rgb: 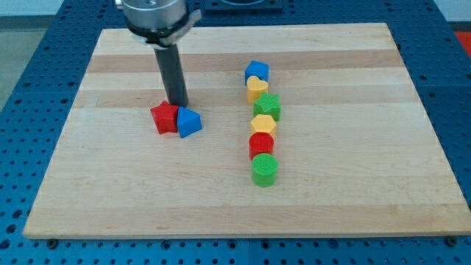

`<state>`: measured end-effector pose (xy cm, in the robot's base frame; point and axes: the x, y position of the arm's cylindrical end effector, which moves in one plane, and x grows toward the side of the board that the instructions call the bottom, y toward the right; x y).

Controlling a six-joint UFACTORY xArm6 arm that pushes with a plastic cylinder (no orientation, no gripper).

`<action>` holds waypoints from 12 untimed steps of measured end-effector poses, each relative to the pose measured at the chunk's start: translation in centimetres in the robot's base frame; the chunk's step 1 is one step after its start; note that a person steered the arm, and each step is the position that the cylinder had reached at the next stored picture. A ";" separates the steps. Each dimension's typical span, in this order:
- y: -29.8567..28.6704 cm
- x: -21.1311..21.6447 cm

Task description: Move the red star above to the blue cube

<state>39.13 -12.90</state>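
The red star point(165, 117) lies left of the board's middle. A blue block point(189, 122), which looks like a triangle, touches its right side. My tip point(176, 103) stands just above these two, at the seam between them, touching or nearly touching both. The blue cube point(257, 71) sits at the top of a column of blocks right of centre, well to the right of the red star and higher in the view.
Below the blue cube the column runs down: yellow heart point(256, 88), green star point(269, 106), yellow hexagon point(263, 124), red cylinder point(261, 144), green cylinder point(265, 169). The wooden board point(110, 184) lies on a blue perforated table.
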 end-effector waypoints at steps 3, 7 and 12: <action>-4.9 7.1; 5.1 -6.8; 9.4 -9.1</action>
<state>30.03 -3.51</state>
